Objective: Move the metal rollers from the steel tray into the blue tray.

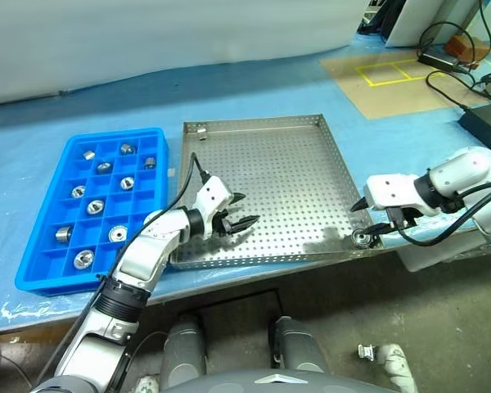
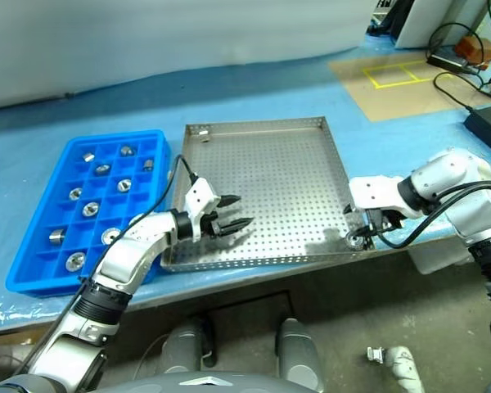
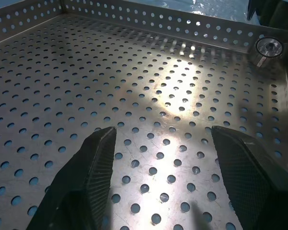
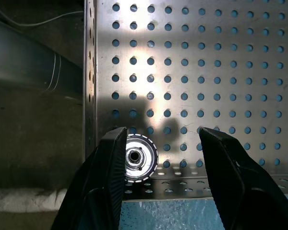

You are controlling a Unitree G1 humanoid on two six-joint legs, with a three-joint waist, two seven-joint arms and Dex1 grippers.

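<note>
The steel tray lies mid-table. One metal roller stands in its near right corner, also seen as roller and roller. My right gripper hangs open right over that corner, pointing down; the roller sits between its fingers, close beside one finger. My left gripper is open and empty, low over the tray's near left part. To the left, the blue tray holds several rollers, each in its own compartment.
The trays rest on a blue-covered table whose front edge runs just below them. At the back right are a brown sheet with yellow tape, black cables and a black box.
</note>
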